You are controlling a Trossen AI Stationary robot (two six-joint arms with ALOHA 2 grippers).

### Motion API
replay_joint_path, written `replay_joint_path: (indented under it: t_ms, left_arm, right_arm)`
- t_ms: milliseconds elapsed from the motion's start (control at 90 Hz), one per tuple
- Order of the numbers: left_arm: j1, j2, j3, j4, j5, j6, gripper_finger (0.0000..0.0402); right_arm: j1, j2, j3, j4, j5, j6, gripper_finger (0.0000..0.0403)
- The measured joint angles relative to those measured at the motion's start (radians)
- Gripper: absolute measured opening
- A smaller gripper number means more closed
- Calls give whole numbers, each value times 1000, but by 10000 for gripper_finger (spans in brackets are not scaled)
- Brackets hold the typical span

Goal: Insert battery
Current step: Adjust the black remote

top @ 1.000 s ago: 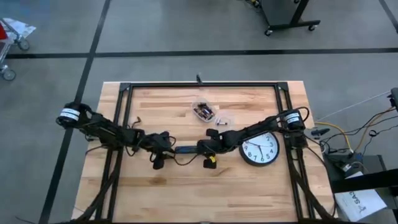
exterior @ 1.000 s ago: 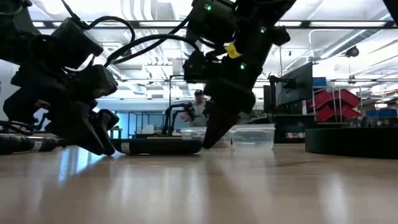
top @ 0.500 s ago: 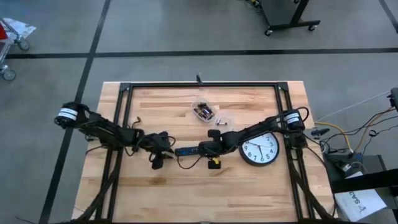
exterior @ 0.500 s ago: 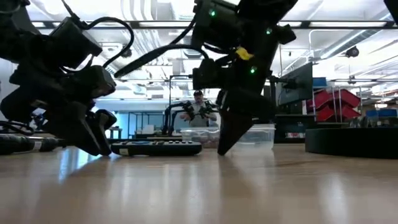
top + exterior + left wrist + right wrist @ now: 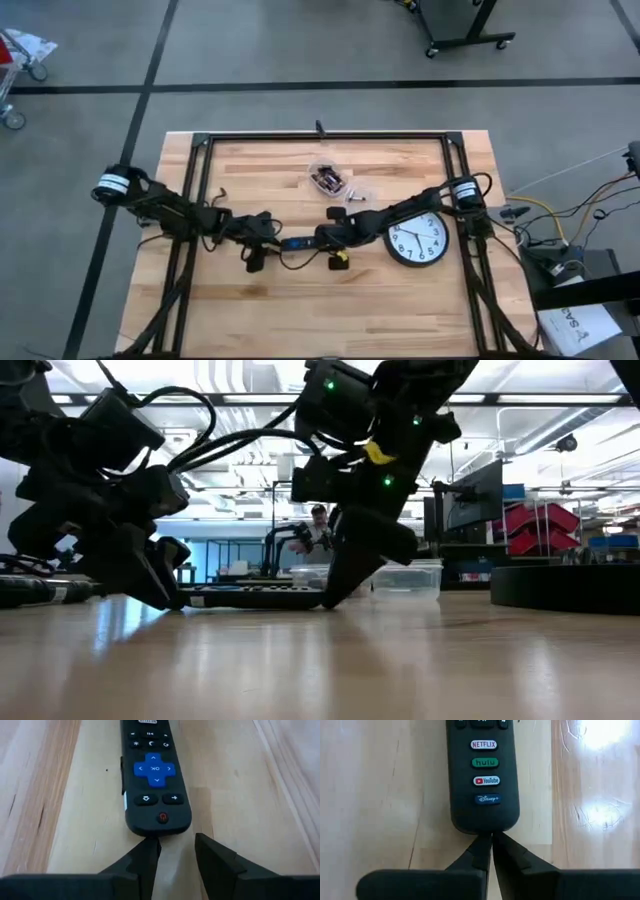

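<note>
Lying buttons-up, remote (image 5: 154,775) with battery compartment hidden.

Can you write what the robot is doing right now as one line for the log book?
left tool: open, at remote power-button end | right tool: shut, tips at remote's other end | remote: face up on table | battery box: untouched

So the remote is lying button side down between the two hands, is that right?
Not quite. The remote lies between the left hand and the right hand, but button side up: the left wrist view shows its blue pad, the right wrist view its streaming buttons.
</note>
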Motion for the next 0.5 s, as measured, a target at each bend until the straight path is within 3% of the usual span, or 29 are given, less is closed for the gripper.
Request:
replay_joint_path:
  t_ms: [322, 500]
  left_arm:
    - [3, -28, 5, -56, -5, 4, 115]
    - [29, -162, 6, -246, -13, -1, 123]
  right_arm:
    - [2, -49, 12, -149, 0, 26, 2]
    - [1, -124, 9, -244, 24, 18, 2]
